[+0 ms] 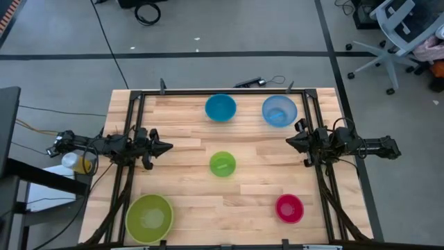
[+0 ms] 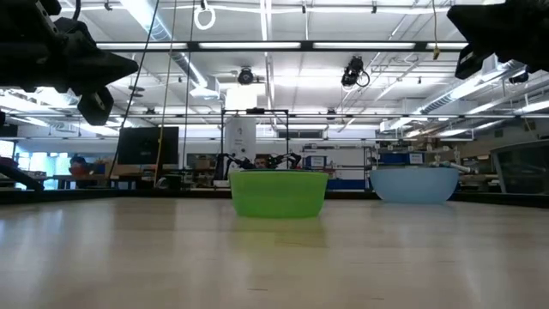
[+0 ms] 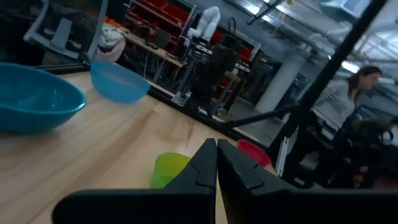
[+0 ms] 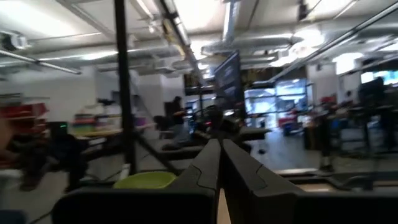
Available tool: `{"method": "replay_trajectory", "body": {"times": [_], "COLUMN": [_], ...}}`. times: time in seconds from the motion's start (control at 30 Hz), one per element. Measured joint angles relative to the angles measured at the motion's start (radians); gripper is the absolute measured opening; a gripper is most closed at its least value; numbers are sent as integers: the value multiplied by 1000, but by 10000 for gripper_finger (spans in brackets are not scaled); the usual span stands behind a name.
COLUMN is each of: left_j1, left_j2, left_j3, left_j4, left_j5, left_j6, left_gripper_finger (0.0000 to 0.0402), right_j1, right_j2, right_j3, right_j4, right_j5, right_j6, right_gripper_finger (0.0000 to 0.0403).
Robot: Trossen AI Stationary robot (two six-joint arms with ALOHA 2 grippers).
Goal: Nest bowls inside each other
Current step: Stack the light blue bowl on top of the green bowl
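Five bowls stand apart on the wooden table, each resting on its base. The solid blue bowl (image 1: 220, 107) and the translucent light blue bowl (image 1: 279, 111) are at the far side. The small green bowl (image 1: 223, 164) is in the middle. The large yellow-green bowl (image 1: 148, 218) is near left and the red bowl (image 1: 289, 207) near right. My left gripper (image 1: 168, 147) is shut at the left edge, held above the table, pointing level toward the middle. My right gripper (image 1: 289, 142) is shut at the right edge, also raised.
A black metal frame (image 1: 222, 92) runs along the table's far edge and down both sides. A person (image 3: 348, 102) stands beyond the table's right side. An office chair (image 1: 399, 35) is on the floor at the far right.
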Motion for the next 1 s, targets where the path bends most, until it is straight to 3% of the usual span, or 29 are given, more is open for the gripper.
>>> {"method": "replay_trajectory", "body": {"times": [0.1, 0.3, 0.47, 0.77, 1.0], "left_j1": [-1, 0, -1, -1, 0], "left_j2": [0, 8, 67, 275, 442], "left_j3": [0, 0, 31, 166, 268], "left_j4": [3, 80, 75, 75, 64], "left_j5": [-37, -114, -114, -108, -106], "left_j6": [-53, -89, -85, -54, -47], "left_gripper_finger": [16, 16, 16, 16, 16], "right_j1": [0, -1, -2, -2, -51], "right_j2": [0, 0, 1, 125, 392], "right_j3": [0, 0, 0, 22, 234], "right_j4": [52, 162, 151, -54, -436], "right_j5": [29, 276, 621, 600, 589], "right_j6": [62, 118, 427, 570, 755], "right_gripper_finger": [23, 23, 23, 11, 5]}}
